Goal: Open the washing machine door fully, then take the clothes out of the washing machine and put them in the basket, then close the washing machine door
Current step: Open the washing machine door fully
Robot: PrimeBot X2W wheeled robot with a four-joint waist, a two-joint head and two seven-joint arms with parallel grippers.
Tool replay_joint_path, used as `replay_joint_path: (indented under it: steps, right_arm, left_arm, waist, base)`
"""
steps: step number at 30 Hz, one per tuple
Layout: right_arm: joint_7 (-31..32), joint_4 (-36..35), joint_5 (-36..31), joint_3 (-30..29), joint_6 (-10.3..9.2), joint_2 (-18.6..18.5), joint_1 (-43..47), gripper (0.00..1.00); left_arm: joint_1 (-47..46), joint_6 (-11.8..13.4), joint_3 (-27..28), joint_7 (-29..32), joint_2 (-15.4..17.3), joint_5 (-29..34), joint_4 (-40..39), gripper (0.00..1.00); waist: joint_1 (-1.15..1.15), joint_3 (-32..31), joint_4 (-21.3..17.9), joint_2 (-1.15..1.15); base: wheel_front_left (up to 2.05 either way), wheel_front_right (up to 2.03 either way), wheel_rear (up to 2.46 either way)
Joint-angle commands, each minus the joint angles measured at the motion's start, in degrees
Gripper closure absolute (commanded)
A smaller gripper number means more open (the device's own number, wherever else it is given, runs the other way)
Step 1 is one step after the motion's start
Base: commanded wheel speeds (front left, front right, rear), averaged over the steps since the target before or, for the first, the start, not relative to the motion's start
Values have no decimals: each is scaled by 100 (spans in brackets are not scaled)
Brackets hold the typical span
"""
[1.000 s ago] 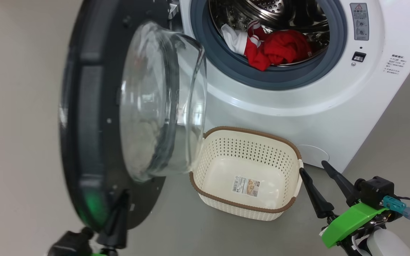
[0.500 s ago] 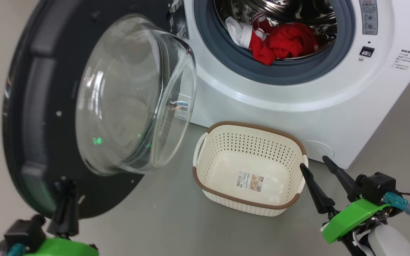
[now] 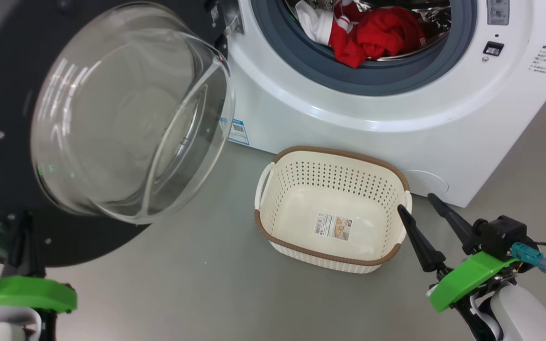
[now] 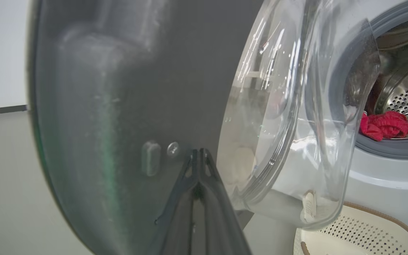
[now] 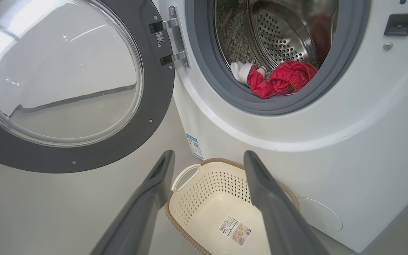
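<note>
- The big white front-loading washing machine (image 3: pixel 349 118) stands on the grey floor (image 3: pixel 206 284), its grey rubber gasket ringing the steel perforated drum.
- The large round washing machine door (image 3: pixel 102 128), with its wide black rim and bulging clear glass porthole, stands wide open on its metal hinge (image 5: pixel 170 42) at the machine's left side.
- The bright red clothes (image 3: pixel 372 38), with some white fabric beside them, lie bunched at the front lip of the drum, against the gasket.
- The small cream-white perforated plastic basket (image 3: pixel 330 258) with a brown woven-look rim sits on the floor close to the machine's front, below the drum opening; only a paper label (image 3: pixel 333 226) lies on its bottom.
- The left gripper (image 4: pixel 198 156) has its two dark fingers pressed together with nothing between them, tips at the lower part of the door's black inner face; whether they touch it cannot be told.
- The right gripper (image 3: pixel 414 202) has its fingers spread wide and holds nothing, just beside the basket's right-hand end.
</note>
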Motion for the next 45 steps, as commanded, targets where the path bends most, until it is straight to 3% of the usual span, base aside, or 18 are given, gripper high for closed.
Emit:
replay_joint_path:
  steps: [1,33,45]
  right_arm:
    - [-70,-137,-97,99,9,-62,-170,0]
    - [-70,-113,-188,312,9,-231,-771,0]
    - [-70,-55,-172,276,9,-179,-700,0]
  left_arm:
    - [-416,-3,396,-29,355,44,73,100]
    - [-2358,-89,1728,-29,1155,701,2214,100]
    - [-2139,-204,1905,-29,960,748,2050,100]
  waist:
    - [0,79,-14,0]
    - [0,834,-390,0]
    - [0,599,-355,0]
  base:
    - [0,0,0]
    - [0,0,0]
    - [0,0,0]
